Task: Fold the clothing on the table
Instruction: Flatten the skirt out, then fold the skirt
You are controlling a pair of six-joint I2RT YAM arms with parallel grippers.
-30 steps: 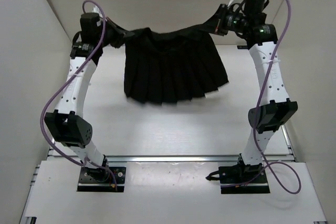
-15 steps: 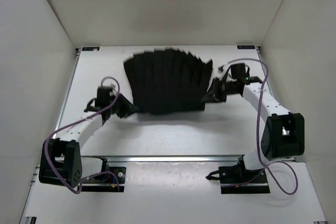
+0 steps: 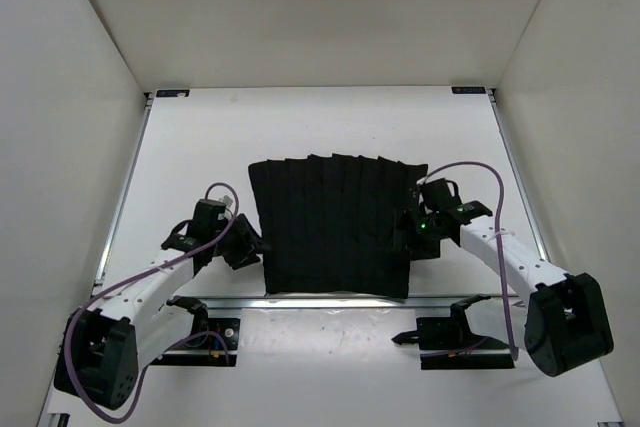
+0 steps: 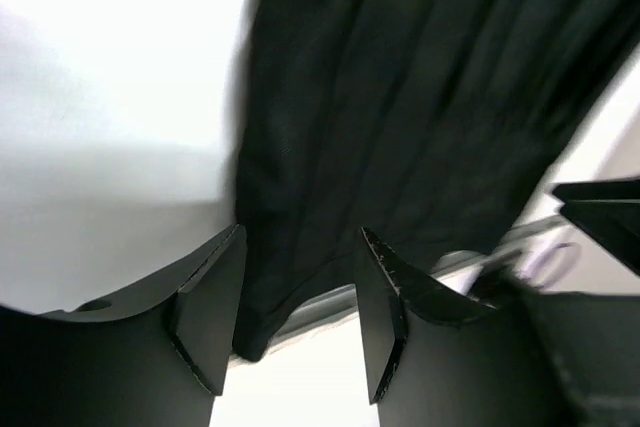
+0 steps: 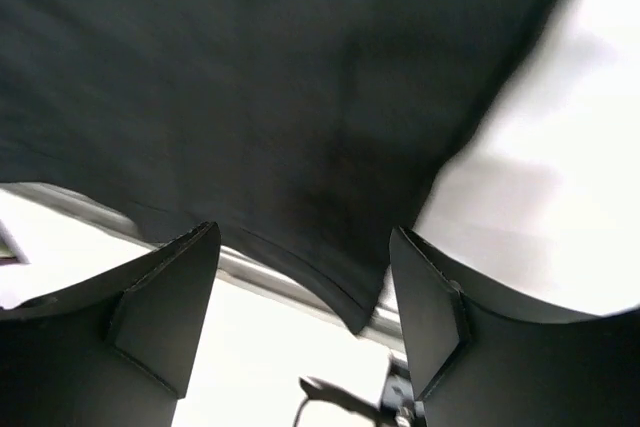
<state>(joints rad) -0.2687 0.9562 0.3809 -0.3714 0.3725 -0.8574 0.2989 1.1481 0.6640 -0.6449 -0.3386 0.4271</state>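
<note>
The clothing (image 3: 335, 227), a black pleated skirt-like piece, lies flat on the white table (image 3: 200, 137), its near edge reaching the metal rail (image 3: 330, 302). My left gripper (image 3: 252, 245) sits at the clothing's left edge, my right gripper (image 3: 404, 233) at its right edge. In the left wrist view the left gripper (image 4: 302, 237) is open, and the clothing's (image 4: 400, 97) near corner lies past its fingertips. The right gripper (image 5: 305, 237) is also open in its wrist view, with the clothing's (image 5: 270, 77) other near corner lying loose beyond the jaws.
White walls stand at the left (image 3: 60, 147), right (image 3: 590, 97) and back (image 3: 320, 17) of the table. Both arm bases (image 3: 195, 337) (image 3: 465, 332) are bolted just past the rail, with purple cables (image 3: 470, 169) looping above the arms.
The clothing, held up at the far side a second ago, has been swung down and laid flat near the rail. Both grippers have opened and let it go.
</note>
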